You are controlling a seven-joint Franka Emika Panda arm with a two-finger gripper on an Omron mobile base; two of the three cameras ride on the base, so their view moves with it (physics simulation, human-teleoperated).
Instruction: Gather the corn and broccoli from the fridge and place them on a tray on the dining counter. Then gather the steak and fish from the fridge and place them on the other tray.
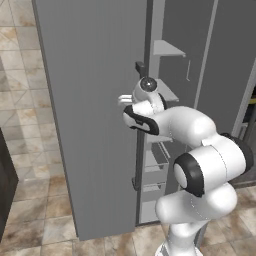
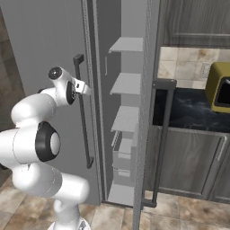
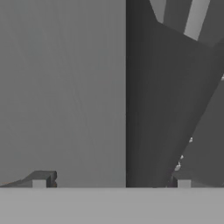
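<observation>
The fridge point(image 2: 49, 40) stands with only its right door open, pale shelves point(image 2: 126, 83) showing inside. The hand point(image 3: 111, 178) hovers open, holding nothing, against the left door's edge near its dark handle point(image 2: 83, 112).

Flat, even rendered light is falling over everything, with no visible source and no glare. The fridge point(image 1: 95, 115) door is showing a smooth matte grey, while the gap beside its edge is sinking into dark shade in the hand view. Shelves inside are staying pale and dim. Edges are looking soft and slightly pixelated throughout, without lens distortion.
</observation>
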